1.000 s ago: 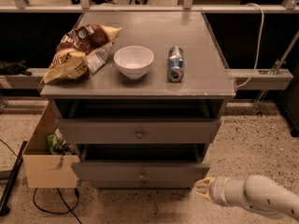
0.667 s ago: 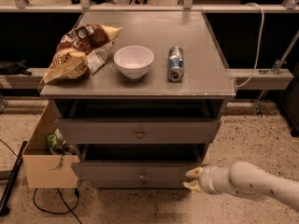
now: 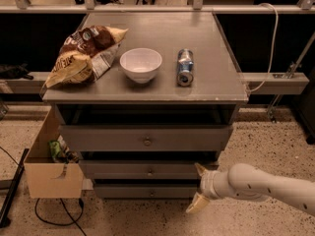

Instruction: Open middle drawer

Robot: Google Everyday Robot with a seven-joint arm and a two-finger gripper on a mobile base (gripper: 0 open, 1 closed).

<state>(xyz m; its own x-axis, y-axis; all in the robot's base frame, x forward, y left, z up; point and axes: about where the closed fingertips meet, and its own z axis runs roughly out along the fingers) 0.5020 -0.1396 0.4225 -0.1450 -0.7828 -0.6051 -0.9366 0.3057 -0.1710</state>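
Observation:
The grey cabinet (image 3: 216,90) has three drawers. The middle drawer (image 3: 113,170) is the long low front with a small round knob (image 3: 150,171) at its centre, below the taller top drawer (image 3: 98,139). The lowest drawer (image 3: 123,191) sits under it. My gripper (image 3: 198,188) comes in from the lower right on a white arm and is open. One finger (image 3: 201,169) points up by the middle drawer's right end and the other points down past the lowest drawer. It hangs right of the knob and holds nothing.
On the cabinet top lie a chip bag (image 3: 81,55), a white bowl (image 3: 141,64) and a can (image 3: 185,67) on its side. A cardboard box (image 3: 49,173) stands on the floor at the left, with cables (image 3: 54,215) beside it. A rail (image 3: 275,80) runs behind.
My gripper has moved left, from the lower right floor area to the cabinet's right front. Its fingers now stand wider apart. The middle drawer has been pushed in.

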